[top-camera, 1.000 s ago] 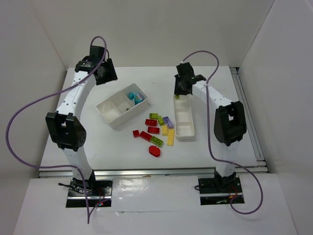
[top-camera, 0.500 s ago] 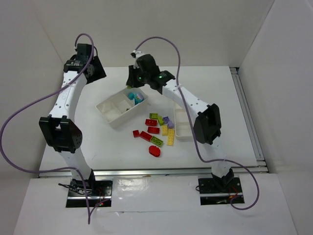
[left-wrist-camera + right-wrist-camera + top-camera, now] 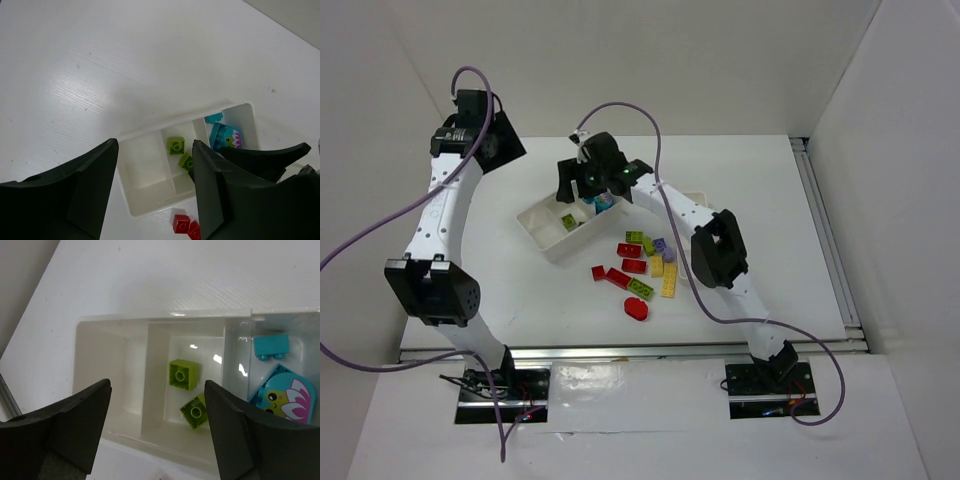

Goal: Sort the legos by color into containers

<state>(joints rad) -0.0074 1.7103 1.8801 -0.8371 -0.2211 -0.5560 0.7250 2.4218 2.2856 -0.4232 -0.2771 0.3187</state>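
From where I stand, the right gripper (image 3: 156,390) hangs low over the wide tray (image 3: 115,320), its jaws spread apart and nothing caught between them. Straight below that gap, in the tray's middle compartment, lie two lime green bricks (image 3: 183,374), hollow undersides up and just beside each other. Beyond the finger (image 3: 245,435) that shows on the right of its wrist view, the end compartment holds a small teal brick (image 3: 271,346) and a teal printed piece (image 3: 282,395) with a frog face and a pink flower on it. The left gripper (image 3: 154,150) is let go as well, jaws wide and gripping nothing. It is held high and well apart from the tray, off toward the back left corner of the table (image 3: 760,200), and it looks down on the tray through its own gap. The loose legos (image 3: 634,265) lie on the table on the near side of the right gripper, toward the arm bases and close to the tray's near wall. Among them are red bricks (image 3: 617,277), a few more lime ones, two lilac bricks (image 3: 659,244) and two yellow bricks (image 3: 669,280). The flat red oval piece (image 3: 637,307) is the one farthest from the gripper.
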